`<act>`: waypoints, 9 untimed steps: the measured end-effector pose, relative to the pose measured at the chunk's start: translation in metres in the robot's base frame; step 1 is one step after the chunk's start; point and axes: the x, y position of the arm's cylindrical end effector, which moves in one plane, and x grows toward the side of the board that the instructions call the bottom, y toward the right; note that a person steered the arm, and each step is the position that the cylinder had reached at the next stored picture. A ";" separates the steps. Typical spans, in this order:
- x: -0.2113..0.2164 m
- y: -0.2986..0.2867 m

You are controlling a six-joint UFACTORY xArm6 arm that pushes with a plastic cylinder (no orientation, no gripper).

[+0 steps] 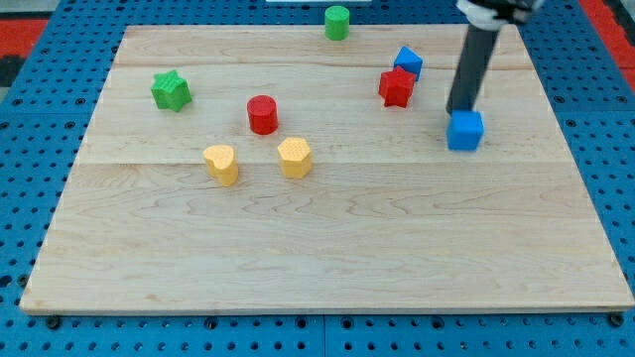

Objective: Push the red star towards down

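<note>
The red star [396, 87] lies on the wooden board [317, 248] at the upper right. A blue block [408, 61] touches it on its upper right side. My tip [459, 109] is to the right of the red star, with a gap between them. It stands right behind a blue cube [464, 130], touching or almost touching the cube's top edge. The dark rod rises from the tip to the view's top.
A red cylinder [262, 114] stands left of centre. A yellow heart-like block [221, 164] and a yellow block [295, 157] lie below it. A green star [171, 90] is at the left. A green cylinder [337, 22] stands at the top edge.
</note>
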 end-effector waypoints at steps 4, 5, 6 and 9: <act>-0.051 0.045; -0.113 0.005; -0.143 -0.044; -0.064 -0.074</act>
